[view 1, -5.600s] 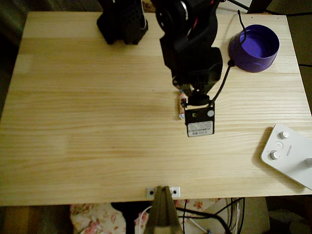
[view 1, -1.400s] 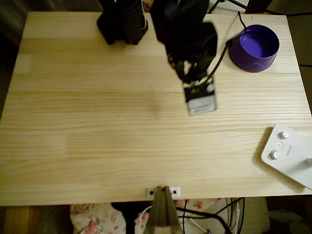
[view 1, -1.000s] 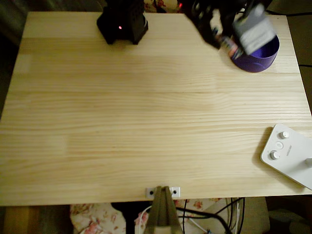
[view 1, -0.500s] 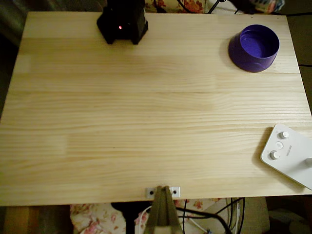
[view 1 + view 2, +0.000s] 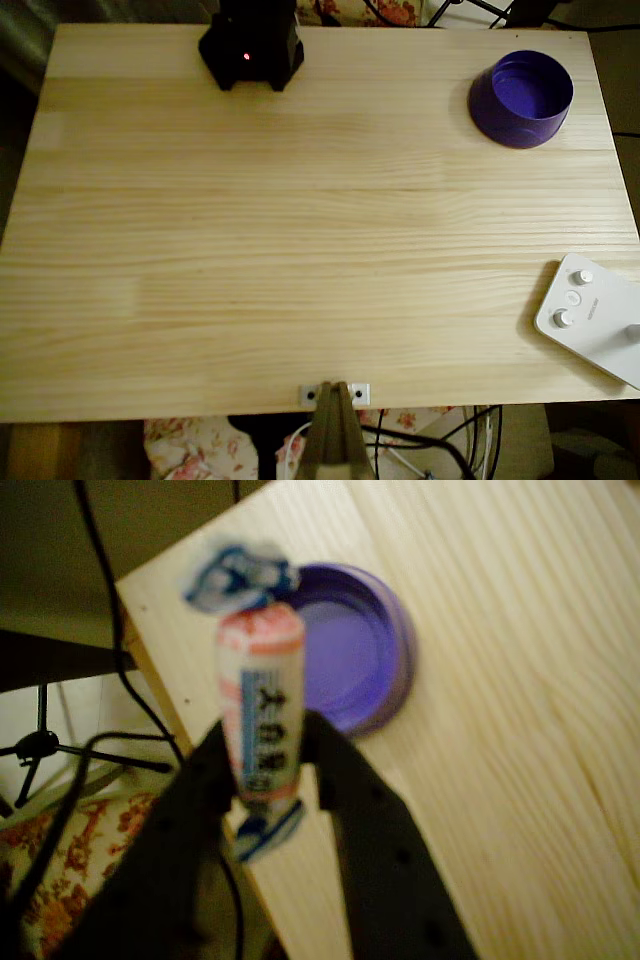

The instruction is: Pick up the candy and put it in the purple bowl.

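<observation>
From the wrist view I see my claw [image 5: 268, 770] clenched on the candy [image 5: 260, 705], its two dark fingers [image 5: 360, 810] pressing the wrapper from either side near its lower half. The candy stands roughly upright between them, its pink-white body with blue and dark marks rising above the fingertips, one twisted blue-white end at the top and the other poking out below the grip. The picture is a little blurred, so I cannot read the marks.

Beyond the claw, in that same view, the purple bowl [image 5: 365, 655] sits on the wooden surface [image 5: 520, 680] near its corner. The top of the candy overlaps the bowl's left rim in the picture, and the claw itself hangs past the surface's edge, over a dark cable [image 5: 100, 630] and flowered cloth [image 5: 60, 850] below. How high the candy is above the bowl I cannot tell.

In the overhead view the purple bowl [image 5: 521, 98] stands alone at the upper right of the surface [image 5: 300, 240], its inside bare. The arm's black base [image 5: 251, 45] sits at the top edge with a red light showing, and a white device with knobs [image 5: 590, 315] lies at the lower right.
</observation>
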`<state>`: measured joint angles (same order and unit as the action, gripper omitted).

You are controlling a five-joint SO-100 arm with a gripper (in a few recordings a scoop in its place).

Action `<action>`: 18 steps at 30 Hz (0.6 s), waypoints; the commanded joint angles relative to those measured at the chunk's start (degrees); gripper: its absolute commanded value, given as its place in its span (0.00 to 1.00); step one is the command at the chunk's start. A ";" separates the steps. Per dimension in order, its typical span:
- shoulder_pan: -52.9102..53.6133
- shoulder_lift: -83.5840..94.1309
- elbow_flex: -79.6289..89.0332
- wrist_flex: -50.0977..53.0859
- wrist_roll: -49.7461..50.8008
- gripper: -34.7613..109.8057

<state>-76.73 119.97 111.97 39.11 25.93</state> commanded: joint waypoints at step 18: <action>-1.93 -15.64 -9.32 -10.02 -5.62 0.27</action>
<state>-77.52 103.71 109.34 30.06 20.13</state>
